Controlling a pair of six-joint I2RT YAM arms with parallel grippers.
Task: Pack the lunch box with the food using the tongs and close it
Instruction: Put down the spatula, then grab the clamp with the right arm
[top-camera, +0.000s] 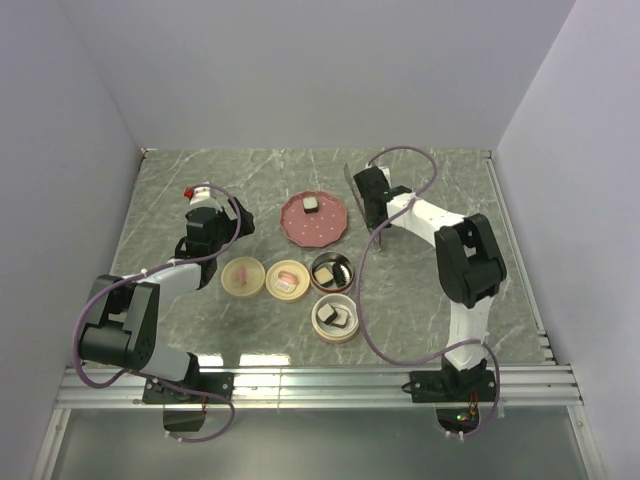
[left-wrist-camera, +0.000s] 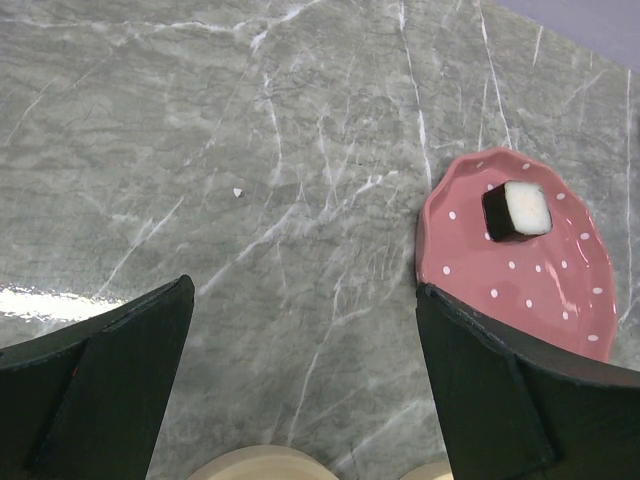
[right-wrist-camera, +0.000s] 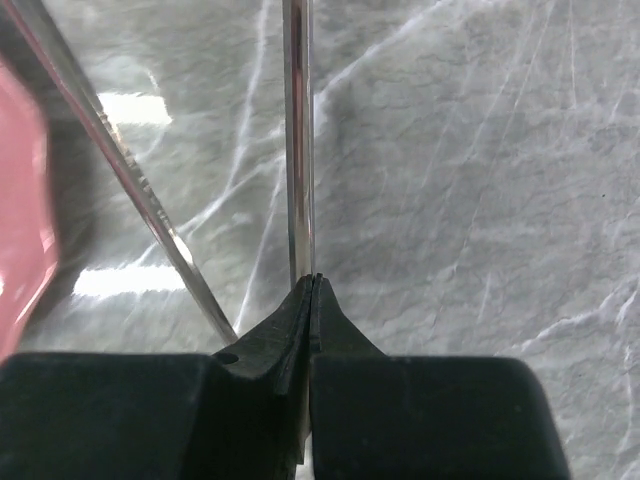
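One black-and-white food block (top-camera: 312, 204) (left-wrist-camera: 518, 210) lies on the pink dotted plate (top-camera: 325, 232) (left-wrist-camera: 520, 290). Two round lunch box bowls stand nearer: the dark upper one (top-camera: 313, 272) holds a food piece (top-camera: 328, 275), the cream lower one (top-camera: 336, 338) holds two (top-camera: 332, 317). My right gripper (top-camera: 366, 192) (right-wrist-camera: 313, 280), just right of the plate, is shut on one arm of the silvery tongs (right-wrist-camera: 298, 150); the other arm (right-wrist-camera: 120, 160) splays out to the left. My left gripper (top-camera: 238, 215) (left-wrist-camera: 303, 290) hangs open and empty over bare table left of the plate.
Two round cream lids (top-camera: 243, 276) (top-camera: 288, 280) with pink knobs lie left of the bowls; their edges (left-wrist-camera: 260, 465) show at the bottom of the left wrist view. The plate's rim (right-wrist-camera: 20, 220) shows at the left edge of the right wrist view. Grey walls close in the marble table (top-camera: 180, 180).
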